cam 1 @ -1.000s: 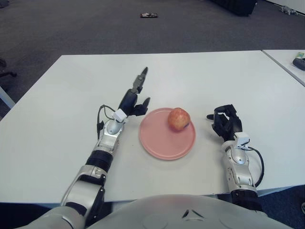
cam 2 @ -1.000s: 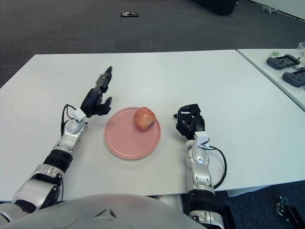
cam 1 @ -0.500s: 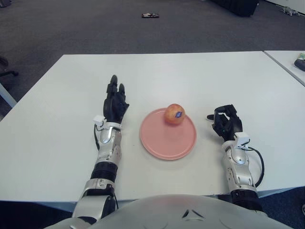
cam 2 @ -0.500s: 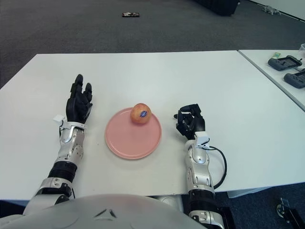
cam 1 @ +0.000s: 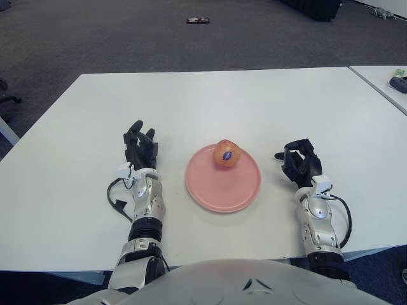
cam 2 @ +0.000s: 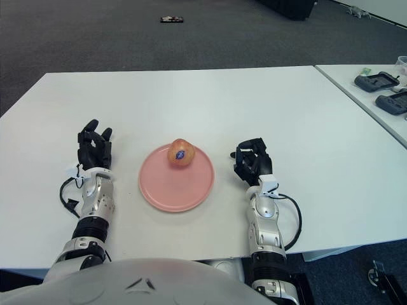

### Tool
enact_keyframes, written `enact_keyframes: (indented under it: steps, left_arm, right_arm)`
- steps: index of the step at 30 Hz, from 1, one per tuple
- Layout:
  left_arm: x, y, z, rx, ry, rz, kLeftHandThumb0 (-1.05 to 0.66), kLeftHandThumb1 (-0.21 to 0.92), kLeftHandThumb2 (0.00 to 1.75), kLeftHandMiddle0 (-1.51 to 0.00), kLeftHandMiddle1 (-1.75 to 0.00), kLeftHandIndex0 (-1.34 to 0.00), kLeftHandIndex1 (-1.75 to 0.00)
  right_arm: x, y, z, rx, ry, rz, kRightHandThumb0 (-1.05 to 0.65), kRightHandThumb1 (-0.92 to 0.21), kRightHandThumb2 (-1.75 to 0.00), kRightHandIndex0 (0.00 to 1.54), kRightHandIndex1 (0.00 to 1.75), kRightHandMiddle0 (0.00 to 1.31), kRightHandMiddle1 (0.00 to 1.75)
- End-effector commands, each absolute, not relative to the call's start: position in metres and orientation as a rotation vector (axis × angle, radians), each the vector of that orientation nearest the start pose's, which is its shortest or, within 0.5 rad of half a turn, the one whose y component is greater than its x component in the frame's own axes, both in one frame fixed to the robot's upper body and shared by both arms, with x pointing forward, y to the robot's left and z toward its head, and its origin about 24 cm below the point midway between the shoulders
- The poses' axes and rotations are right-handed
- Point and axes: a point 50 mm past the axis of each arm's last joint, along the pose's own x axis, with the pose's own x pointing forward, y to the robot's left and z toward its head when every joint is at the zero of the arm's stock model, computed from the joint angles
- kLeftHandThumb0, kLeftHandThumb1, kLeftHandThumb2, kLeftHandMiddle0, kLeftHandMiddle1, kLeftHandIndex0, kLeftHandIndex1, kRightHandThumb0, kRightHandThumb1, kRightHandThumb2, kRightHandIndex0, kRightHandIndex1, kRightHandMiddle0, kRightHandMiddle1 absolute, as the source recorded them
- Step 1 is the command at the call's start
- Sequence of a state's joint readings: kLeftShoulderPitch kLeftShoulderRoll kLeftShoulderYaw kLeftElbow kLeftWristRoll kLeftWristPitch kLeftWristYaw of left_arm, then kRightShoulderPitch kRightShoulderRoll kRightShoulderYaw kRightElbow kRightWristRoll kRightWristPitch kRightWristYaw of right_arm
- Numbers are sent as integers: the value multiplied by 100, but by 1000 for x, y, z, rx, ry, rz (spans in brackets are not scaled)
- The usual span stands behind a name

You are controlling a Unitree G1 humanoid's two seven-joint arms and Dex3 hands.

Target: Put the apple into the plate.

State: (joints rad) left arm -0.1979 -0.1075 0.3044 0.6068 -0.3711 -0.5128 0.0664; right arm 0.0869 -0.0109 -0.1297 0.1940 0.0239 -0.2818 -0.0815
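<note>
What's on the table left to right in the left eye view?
Black left hand → round pink plate carrying the red-yellow apple at its far edge → black right hand.

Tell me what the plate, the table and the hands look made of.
Plate: likely plastic or glazed ceramic; flat pink with a soft sheen, the apple sitting at its far edge. Table: probably white laminate; smooth, matte, uniform. Left hand and right hand, either side of the plate: black fingers that look like plastic or rubber, on silvery, metal-looking wrists.
</note>
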Motion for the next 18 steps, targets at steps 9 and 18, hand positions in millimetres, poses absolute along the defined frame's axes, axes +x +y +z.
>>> enact_keyframes:
  steps: [9, 18]
  left_arm:
    - [255, 193, -26, -444, -53, 507, -7, 53, 100, -50, -152, -38, -175]
    - [252, 194, -25, -407, -72, 485, -1, 48, 106, -54, -152, -37, -175]
  right_arm:
    - [232, -193, 8, 14, -28, -221, -36, -81, -68, 48, 123, 25, 175]
    - [233, -192, 8, 19, -32, -212, -36, -81, -68, 48, 123, 25, 175]
